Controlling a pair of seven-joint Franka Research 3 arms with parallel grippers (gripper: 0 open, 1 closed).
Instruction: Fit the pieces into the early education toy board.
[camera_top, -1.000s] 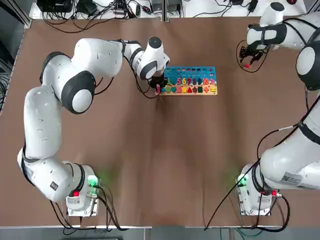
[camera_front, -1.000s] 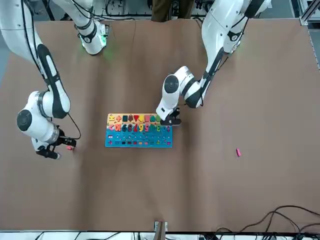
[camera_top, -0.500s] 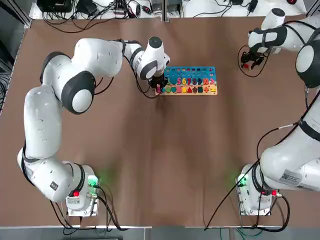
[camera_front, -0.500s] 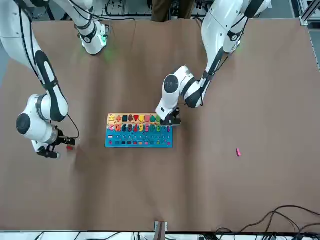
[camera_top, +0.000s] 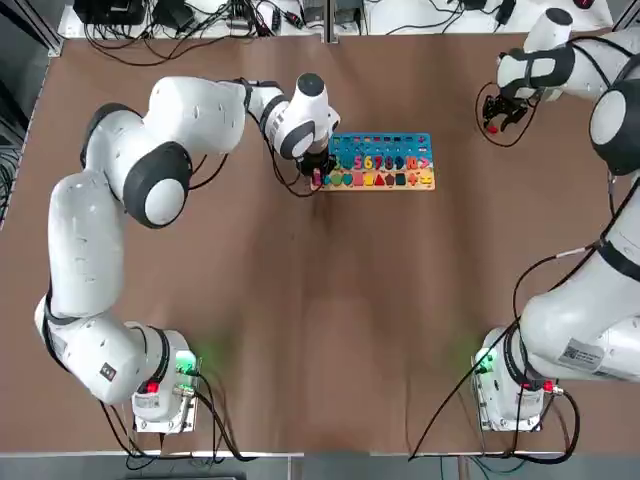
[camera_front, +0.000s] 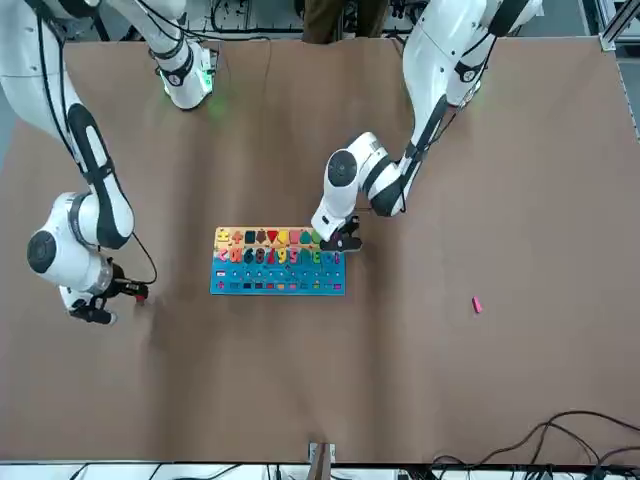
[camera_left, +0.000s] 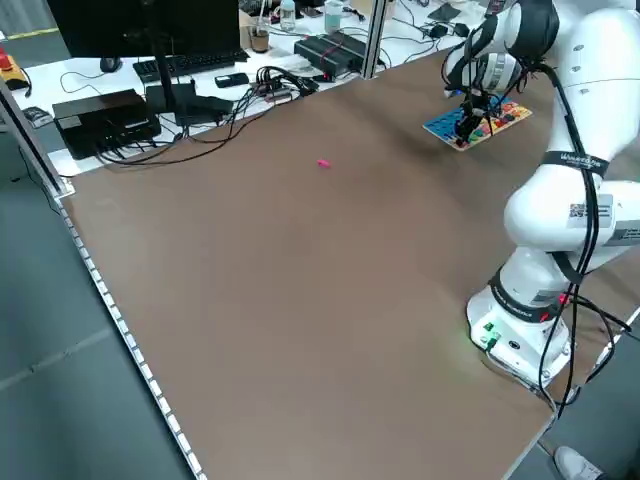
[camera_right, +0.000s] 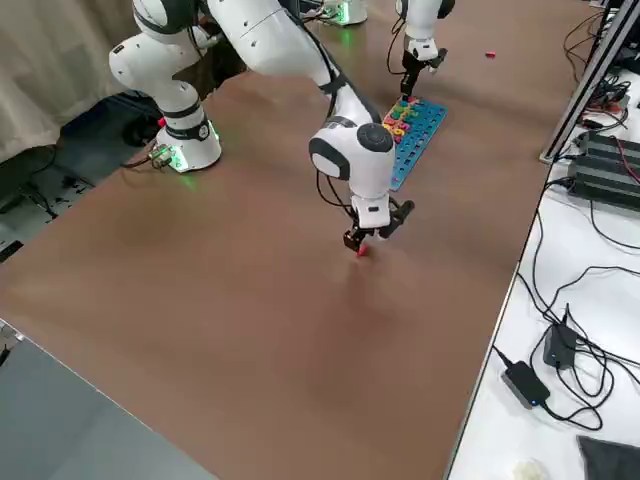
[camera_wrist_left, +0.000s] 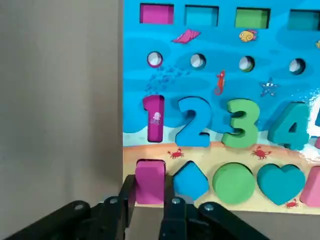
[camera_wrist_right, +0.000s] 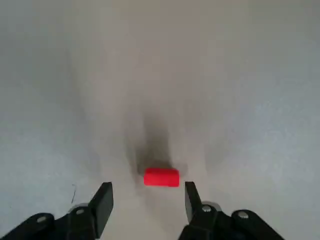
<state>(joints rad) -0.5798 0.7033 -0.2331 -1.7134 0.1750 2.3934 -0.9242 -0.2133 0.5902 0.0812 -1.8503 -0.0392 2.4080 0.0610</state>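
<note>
Right wrist view: right hand stands apart astride the red piece, probably light, rigid; pinch its short ends. Left hand clamps the pink piece at the toy board's seven o'clock corner.

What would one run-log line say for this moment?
left gripper: shut on pink piece at board corner | right gripper: open around red piece on table | stray pink piece

Showing raised numerals 1, 2, 3 and 4 in pink, blue, green and teal along the blue part of the early education toy board; bearing other legible numerals too.
</note>
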